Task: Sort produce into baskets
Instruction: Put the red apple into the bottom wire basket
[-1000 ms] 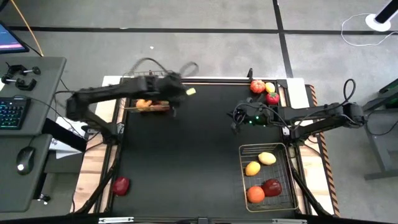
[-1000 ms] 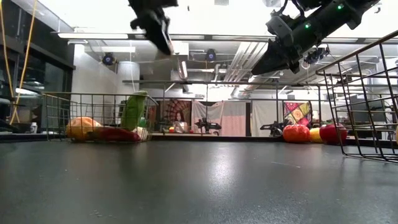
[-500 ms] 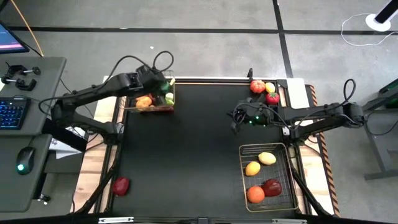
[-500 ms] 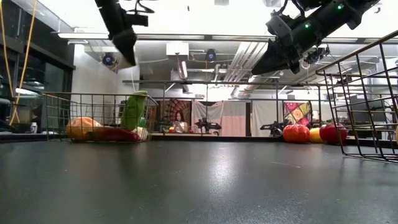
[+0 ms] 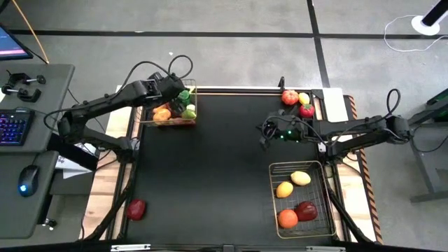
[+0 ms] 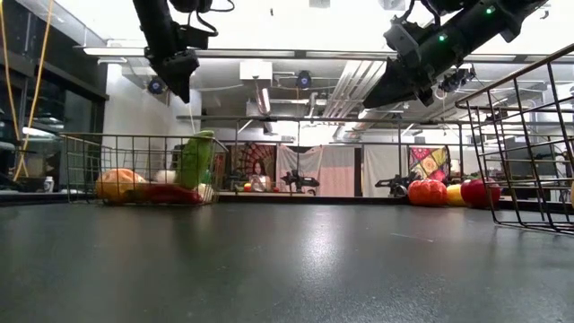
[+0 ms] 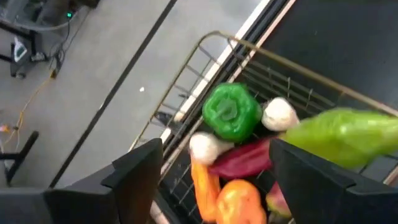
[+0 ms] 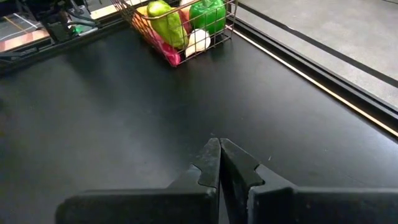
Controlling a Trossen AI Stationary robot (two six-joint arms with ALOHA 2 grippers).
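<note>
Two baskets anchor my picture of the table, and I place everything against the coppery basket [image 5: 170,105] at the far left corner. Well across from it, near the right edge, lies the grey basket [image 5: 299,201], holding two lemons, an orange and a dark-red piece; fruit seems to go there and vegetables in the coppery one, which would explain why the green pepper [image 7: 231,112], the garlic [image 7: 279,114], a carrot [image 7: 205,183] and a long green cucumber [image 7: 345,135] crowd together inside it.

My left gripper [image 7: 211,171] hangs directly above the coppery basket with its fingers spread wide and nothing between them, as I'd expect when a piece has gone in; the cucumber looks blurred in the wrist view, so I can't say whether it lies settled.

My right gripper [image 8: 219,155] hovers over bare table, well away from the coppery basket toward the right, fingers pressed together and empty.

Unsorted produce remains: a red apple [image 5: 136,208] on the black tabletop near the front left corner, and a small cluster [image 5: 297,101] of red and yellow pieces along the far edge, right of the coppery basket. Nothing blocks either.
</note>
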